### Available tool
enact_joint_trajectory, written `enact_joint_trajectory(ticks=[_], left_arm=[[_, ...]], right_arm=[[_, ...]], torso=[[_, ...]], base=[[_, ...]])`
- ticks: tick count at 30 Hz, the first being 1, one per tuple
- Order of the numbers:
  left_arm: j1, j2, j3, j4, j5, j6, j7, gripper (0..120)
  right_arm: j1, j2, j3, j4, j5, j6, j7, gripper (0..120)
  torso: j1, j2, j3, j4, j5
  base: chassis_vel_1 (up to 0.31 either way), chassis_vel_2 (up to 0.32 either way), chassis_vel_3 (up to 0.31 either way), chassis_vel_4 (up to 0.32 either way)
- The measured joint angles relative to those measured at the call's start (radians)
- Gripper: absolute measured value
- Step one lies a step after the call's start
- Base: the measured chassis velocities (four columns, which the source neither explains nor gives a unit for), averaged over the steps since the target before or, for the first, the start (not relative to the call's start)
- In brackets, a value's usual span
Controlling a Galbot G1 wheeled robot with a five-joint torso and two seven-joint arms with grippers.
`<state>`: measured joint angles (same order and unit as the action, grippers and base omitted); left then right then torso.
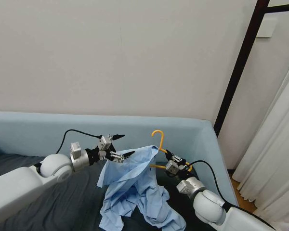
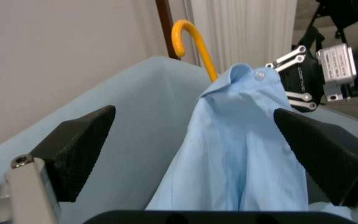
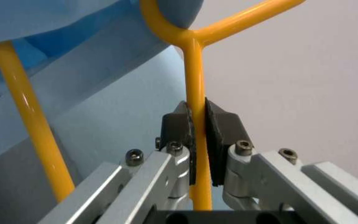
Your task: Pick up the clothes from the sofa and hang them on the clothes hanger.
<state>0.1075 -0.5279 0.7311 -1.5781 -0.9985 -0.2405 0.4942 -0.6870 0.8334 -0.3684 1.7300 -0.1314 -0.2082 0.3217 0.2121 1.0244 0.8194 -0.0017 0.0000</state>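
Note:
A light blue shirt hangs draped over one side of a yellow hanger above the sofa seat; its lower part pools on the dark cushion. My right gripper holds the hanger up from the right. In the right wrist view this gripper is shut on a bar of the hanger, with shirt cloth above. My left gripper is open, just left of the shirt's collar. In the left wrist view its fingers stand wide apart, apart from the shirt, with the hook behind.
The sofa has a pale blue backrest and a dark grey seat. A plain wall rises behind it. A dark post and white curtains stand to the right, past the sofa's end.

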Motion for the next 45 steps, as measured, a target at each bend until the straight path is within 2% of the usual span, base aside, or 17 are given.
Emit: enact_joint_trajectory(ticks=[1, 4, 5, 8, 15, 23, 25, 30, 34, 36, 40, 41, 45], left_arm=[[0.000, 0.000, 0.000, 0.000, 0.000, 0.000, 0.000, 100], [-0.070, -0.080, 0.086, 0.080, -0.012, 0.011, 0.031, 100], [-0.070, -0.080, 0.086, 0.080, -0.012, 0.011, 0.031, 100], [-0.142, -0.161, 0.155, 0.163, -0.018, 0.026, 0.058, 100], [-0.242, -0.229, 0.254, 0.251, -0.027, 0.043, 0.089, 99], [-0.311, -0.284, 0.349, 0.319, -0.029, 0.057, 0.202, 93], [-0.326, -0.300, 0.372, 0.351, -0.024, 0.058, 0.225, 84], [-0.337, -0.328, 0.391, 0.387, -0.028, 0.063, 0.232, 72], [-0.344, -0.375, 0.405, 0.430, -0.049, 0.075, 0.268, 52], [-0.344, -0.382, 0.405, 0.433, -0.053, 0.078, 0.274, 49], [-0.336, -0.403, 0.407, 0.451, -0.059, 0.082, 0.283, 30], [-0.336, -0.403, 0.407, 0.451, -0.059, 0.082, 0.283, 30], [-0.334, -0.405, 0.410, 0.454, -0.059, 0.082, 0.294, 12]], right_arm=[[0.000, 0.000, 0.000, 0.000, 0.000, 0.000, 0.000, 4], [-0.022, -0.012, 0.026, 0.001, -0.011, 0.007, -0.005, 4], [-0.022, -0.012, 0.026, 0.001, -0.011, 0.007, -0.005, 4], [-0.051, -0.031, 0.055, 0.009, -0.026, 0.025, -0.009, 4], [-0.068, -0.032, 0.072, 0.005, -0.053, 0.047, -0.008, 4], [-0.069, -0.027, 0.082, -0.006, -0.082, 0.069, -0.008, 4], [-0.069, -0.026, 0.083, -0.005, -0.082, 0.069, -0.008, 4], [-0.063, -0.027, 0.087, -0.007, -0.092, 0.076, -0.008, 4], [-0.072, -0.034, 0.098, -0.013, -0.129, 0.105, -0.008, 4], [-0.077, -0.034, 0.101, -0.014, -0.134, 0.108, -0.008, 4], [-0.095, -0.033, 0.112, -0.016, -0.147, 0.118, -0.008, 4], [-0.095, -0.033, 0.112, -0.016, -0.147, 0.118, -0.008, 4], [-0.097, -0.034, 0.116, -0.016, -0.147, 0.124, -0.009, 4]], torso=[[0.000, 0.000, 0.000, 0.0000, 0.0000], [0.000, 0.000, 0.000, 0.0000, 0.0000], [0.000, 0.000, 0.000, 0.0000, 0.0000], [0.000, 0.000, 0.000, -0.0004, 0.0000], [0.000, 0.000, 0.000, 0.0005, 0.0002], [0.000, 0.000, 0.000, 0.0003, 0.0000], [0.000, 0.000, 0.000, 0.0004, 0.0000], [0.000, 0.000, 0.000, 0.0003, 0.0000], [0.000, 0.000, 0.000, 0.0001, 0.0000], [0.000, 0.000, 0.000, 0.0001, 0.0000], [0.000, 0.000, 0.000, 0.0000, 0.0000], [0.000, 0.000, 0.000, 0.0000, 0.0000], [0.000, 0.000, 0.000, 0.0003, -0.0001]], base=[[0.000, 0.000, 0.000, 0.000], [0.000, 0.000, 0.000, 0.000], [0.000, 0.000, 0.000, 0.000], [0.000, 0.000, 0.000, 0.000], [0.000, 0.000, 0.000, 0.000], [0.000, 0.000, 0.000, 0.000], [0.000, 0.000, 0.000, 0.000], [0.000, 0.000, 0.000, 0.000], [0.000, 0.000, 0.000, 0.000], [0.000, 0.000, 0.000, 0.000], [0.000, 0.000, 0.000, 0.000], [0.000, 0.000, 0.000, 0.000], [0.000, 0.000, 0.000, 0.000]])
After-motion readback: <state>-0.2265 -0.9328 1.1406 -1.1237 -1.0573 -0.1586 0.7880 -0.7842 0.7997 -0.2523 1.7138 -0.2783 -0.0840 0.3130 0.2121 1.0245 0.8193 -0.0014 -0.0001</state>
